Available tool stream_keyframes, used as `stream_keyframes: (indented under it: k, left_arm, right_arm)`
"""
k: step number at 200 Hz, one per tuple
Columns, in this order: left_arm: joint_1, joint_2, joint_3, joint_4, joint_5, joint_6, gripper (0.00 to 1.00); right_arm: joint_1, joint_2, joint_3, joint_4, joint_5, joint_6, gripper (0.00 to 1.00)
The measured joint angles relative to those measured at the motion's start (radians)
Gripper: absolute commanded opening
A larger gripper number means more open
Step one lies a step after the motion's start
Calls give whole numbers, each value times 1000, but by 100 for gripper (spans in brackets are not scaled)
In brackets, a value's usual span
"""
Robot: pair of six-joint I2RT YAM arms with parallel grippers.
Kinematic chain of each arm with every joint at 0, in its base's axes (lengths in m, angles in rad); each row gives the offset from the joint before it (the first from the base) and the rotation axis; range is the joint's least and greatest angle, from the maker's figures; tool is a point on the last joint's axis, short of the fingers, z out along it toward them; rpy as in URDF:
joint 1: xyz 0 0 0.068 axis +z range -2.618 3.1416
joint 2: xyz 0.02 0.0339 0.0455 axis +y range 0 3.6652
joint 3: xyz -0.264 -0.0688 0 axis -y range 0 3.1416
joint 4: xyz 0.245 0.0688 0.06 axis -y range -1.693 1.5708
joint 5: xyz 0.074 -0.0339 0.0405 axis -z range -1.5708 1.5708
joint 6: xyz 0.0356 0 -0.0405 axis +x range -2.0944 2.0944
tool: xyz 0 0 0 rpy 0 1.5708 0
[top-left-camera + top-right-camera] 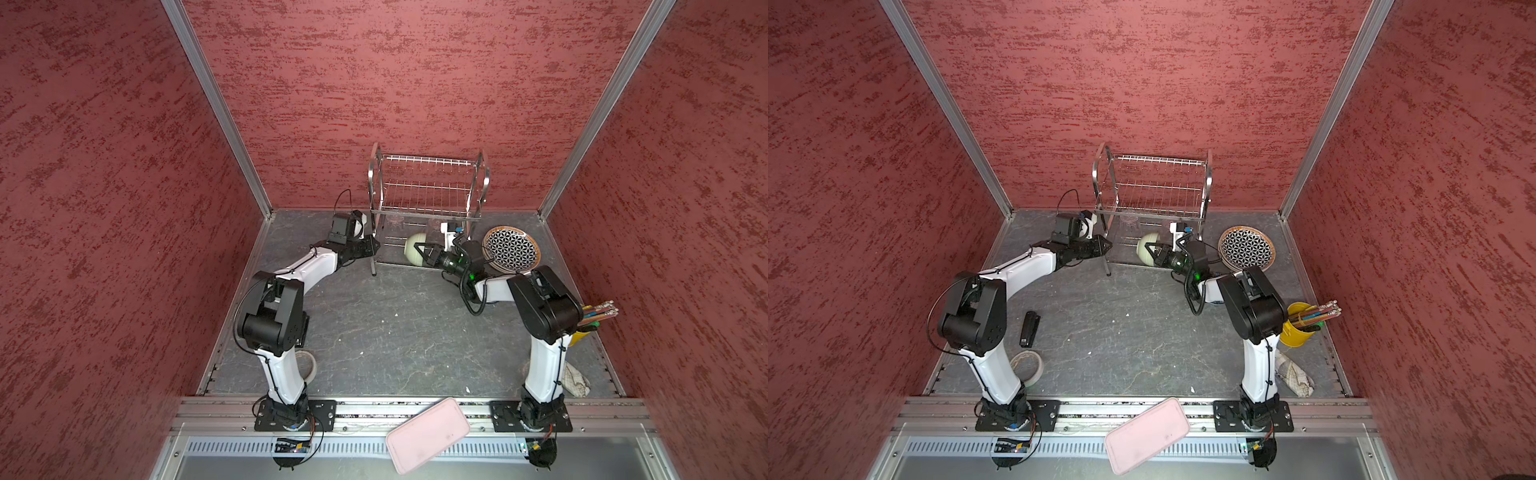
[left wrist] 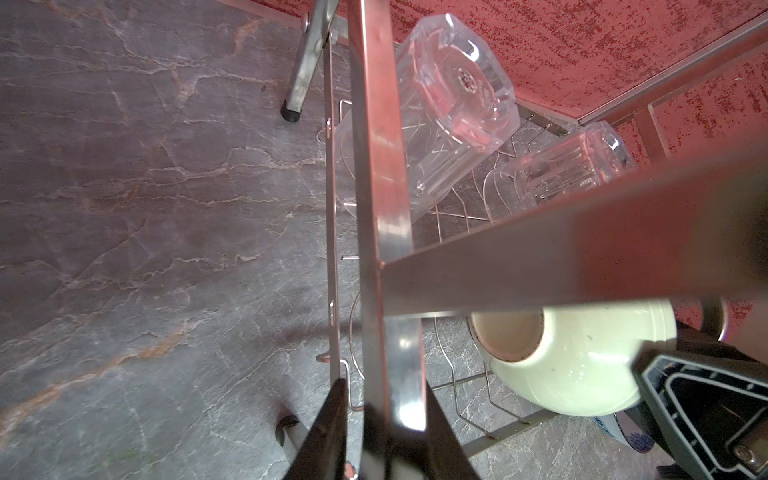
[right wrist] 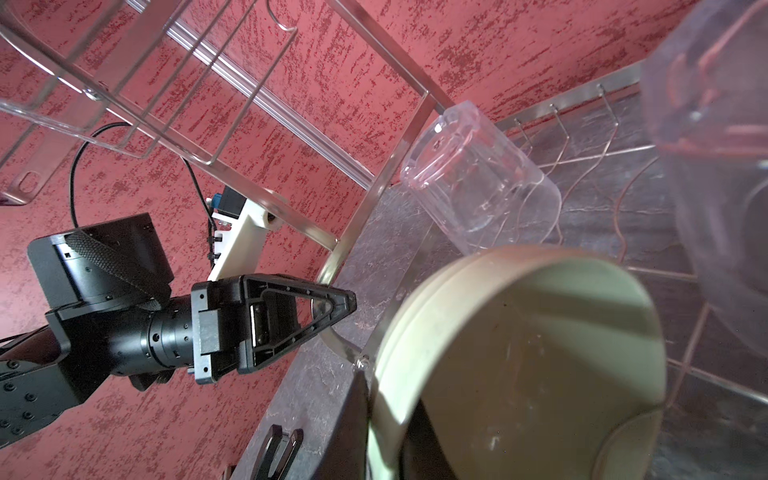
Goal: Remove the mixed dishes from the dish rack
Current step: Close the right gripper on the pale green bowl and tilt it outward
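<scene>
The bowl (image 1: pixel 413 244) rim is pinched by right gripper (image 1: pixel 420 254); judged stiff, slippery, breakable. The rack (image 1: pixel 428 183) frame is clamped by left gripper (image 1: pixel 375 244).

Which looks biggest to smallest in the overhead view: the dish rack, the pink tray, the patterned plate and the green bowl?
In a top view, largest to smallest:
1. dish rack
2. pink tray, though it lies nearer the camera, which may flatter it
3. patterned plate
4. green bowl, partly covered
</scene>
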Motion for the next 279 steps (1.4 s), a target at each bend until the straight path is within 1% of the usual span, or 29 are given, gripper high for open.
stream_keyframes:
  k: [66,140,209,279]
  left_arm:
    - [-6,0,0,0,3,0,28]
    - [-11,0,0,-1,5,-2,28]
    - [-12,0,0,-3,3,-2,28]
    - [-13,0,1,-8,2,-2,28]
  right_arm:
    - [-28,85,-33,260,-67,151,0]
    - [-57,176,-36,478,-109,310,0]
    - [-64,188,-31,512,-126,358,0]
    - [-66,196,22,512,-146,399,0]
